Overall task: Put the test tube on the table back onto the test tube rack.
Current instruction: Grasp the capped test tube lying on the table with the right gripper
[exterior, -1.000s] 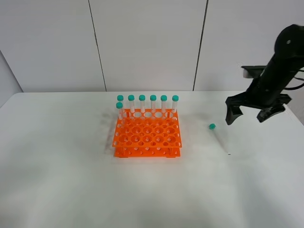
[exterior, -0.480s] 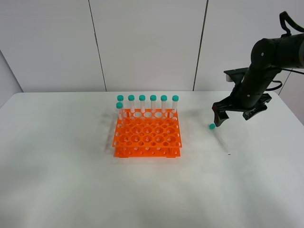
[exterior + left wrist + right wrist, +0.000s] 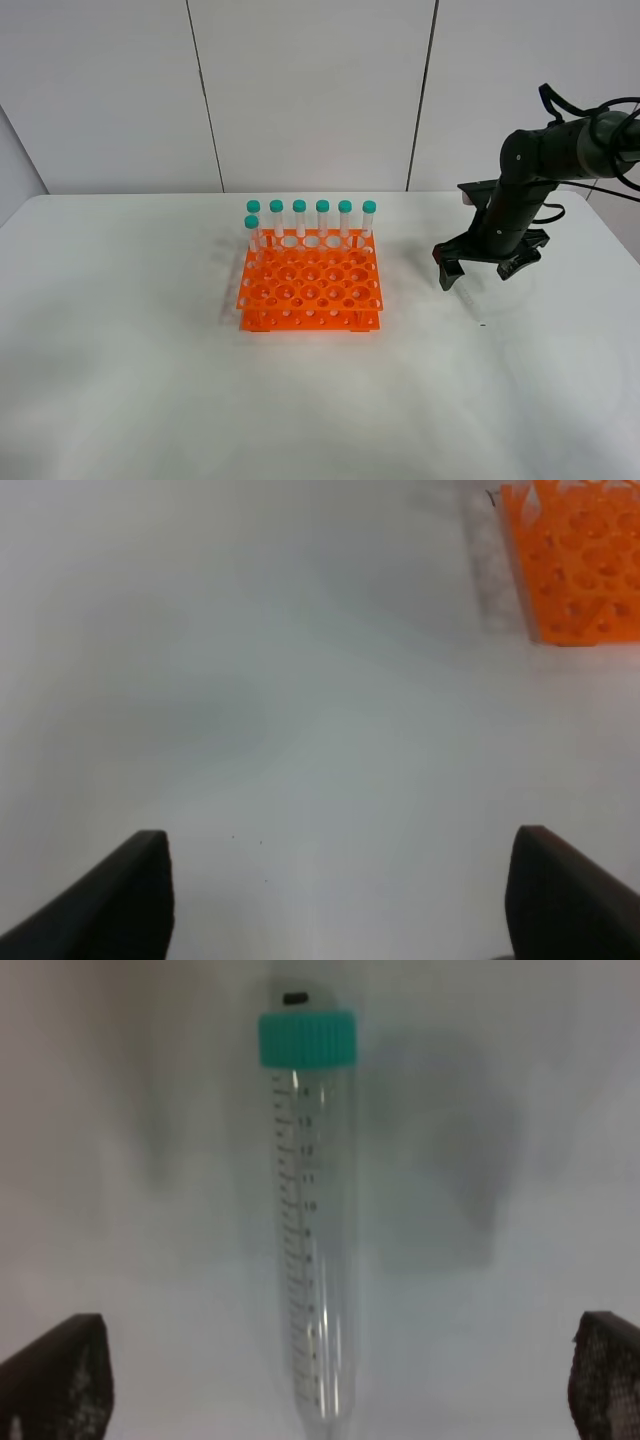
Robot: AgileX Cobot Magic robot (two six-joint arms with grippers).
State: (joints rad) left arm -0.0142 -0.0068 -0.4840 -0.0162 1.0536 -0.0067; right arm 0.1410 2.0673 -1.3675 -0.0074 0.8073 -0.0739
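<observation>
Exterior high view, right tool [image 3: 478,272] low over the white counter [image 3: 150,360], jaws apart, test tube [image 3: 470,303] lying flat beneath it, right of the orange test tube rack [image 3: 310,285] — left wrist view, left tool [image 3: 340,905] spread wide above the counter — right wrist view, tube between the parted jaws, touching neither.
</observation>
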